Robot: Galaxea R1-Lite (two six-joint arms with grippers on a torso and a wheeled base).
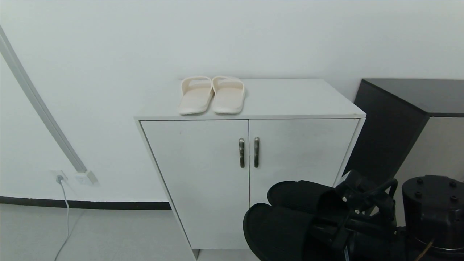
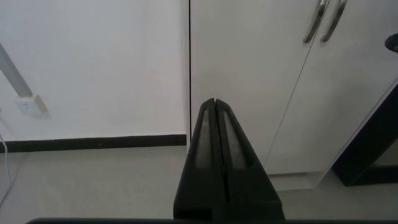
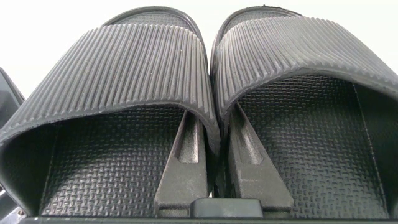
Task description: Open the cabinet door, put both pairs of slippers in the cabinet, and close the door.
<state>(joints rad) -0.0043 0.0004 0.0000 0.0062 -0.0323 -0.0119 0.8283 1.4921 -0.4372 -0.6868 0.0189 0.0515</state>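
Your right gripper (image 3: 214, 117): the fingers are a little apart, one slid under the strap of each of the black slippers (image 1: 290, 217). They pinch the pair's two touching inner walls between them. The pair is held side by side, toes away from the wrist.

In the head view the pair sits at the lower right of the frame, low in front of the right door (image 1: 301, 159). You cannot tell whether it touches the door.

Your left gripper (image 2: 214, 102): the fingers (image 2: 202, 146) are pressed together along their whole length. They hold nothing and touch nothing. In the left wrist view the tip is a little right of the cabinet's left vertical edge, over the left door.

The cabinet (image 1: 203, 174) is white and stands at frame centre. Both doors are flush shut. Two upright metal handles (image 1: 241, 152) sit close on either side of the middle seam.

The beige slippers (image 1: 212, 95) lie on the cabinet top (image 1: 297, 98), left of centre. They lie side by side and touching, straps toward the wall, heels just short of the front edge.

Edges and room:
- The top is bare to the right of the beige pair.
- A dark unit (image 1: 391, 130) stands just beside the cabinet's right side.
- There is open floor (image 1: 108, 232) at lower left.
- A wall socket (image 1: 59, 177) with a hanging cable (image 1: 67, 217) sits at the far lower left, well apart from the cabinet.
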